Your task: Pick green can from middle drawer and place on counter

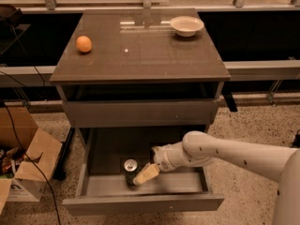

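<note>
The green can (pixel 130 169) stands upright in the open middle drawer (pixel 140 203), near its front left, silver top showing. My gripper (pixel 144 175) reaches in from the right on a white arm, and its cream fingers sit right beside the can on its right, at about the can's height. The counter (pixel 145 55) is the glossy grey-brown top above.
An orange (pixel 84 44) lies at the counter's left and a white bowl (pixel 186 25) at its back right. The upper drawer front (pixel 140 112) is closed above the open drawer. An open cardboard box (pixel 23 161) stands on the floor at the left.
</note>
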Motion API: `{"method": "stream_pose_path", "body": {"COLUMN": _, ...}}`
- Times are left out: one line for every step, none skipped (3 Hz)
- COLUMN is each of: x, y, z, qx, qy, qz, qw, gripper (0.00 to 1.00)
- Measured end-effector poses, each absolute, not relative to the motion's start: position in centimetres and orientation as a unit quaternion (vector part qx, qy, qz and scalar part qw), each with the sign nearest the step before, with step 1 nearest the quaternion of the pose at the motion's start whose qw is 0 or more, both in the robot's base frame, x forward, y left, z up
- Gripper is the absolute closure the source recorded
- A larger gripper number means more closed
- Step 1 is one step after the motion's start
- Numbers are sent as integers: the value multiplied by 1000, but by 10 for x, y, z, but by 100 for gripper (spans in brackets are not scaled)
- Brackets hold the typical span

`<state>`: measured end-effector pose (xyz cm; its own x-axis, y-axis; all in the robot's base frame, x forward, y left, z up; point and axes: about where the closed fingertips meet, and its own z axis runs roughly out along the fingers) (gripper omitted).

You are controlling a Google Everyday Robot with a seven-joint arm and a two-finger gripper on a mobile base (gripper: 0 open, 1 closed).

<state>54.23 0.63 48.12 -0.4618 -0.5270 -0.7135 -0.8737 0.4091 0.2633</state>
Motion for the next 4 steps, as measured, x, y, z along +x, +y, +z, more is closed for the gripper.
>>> {"method": "stream_pose_path", "body": {"x": 550, "y": 37, "z": 457, "qx": -439, "qy": 791, "qz": 334, "qw": 264, "gripper": 0}}
{"method": "stream_pose_path", "body": {"x": 550, "y": 71, "z": 440, "qx": -441, "qy": 788, "qz": 350, "qw": 250, "gripper": 0}}
{"method": "stream_pose_path", "body": {"x": 553, "y": 94, "z": 426, "qx": -430, "qy": 789, "qz": 367, "qw": 239, "gripper": 27}}
{"method": "stream_pose_path", "body": {"x": 557, "y": 94, "z": 427, "qx": -421, "qy": 794, "qz": 368, "qw": 240, "gripper": 50}}
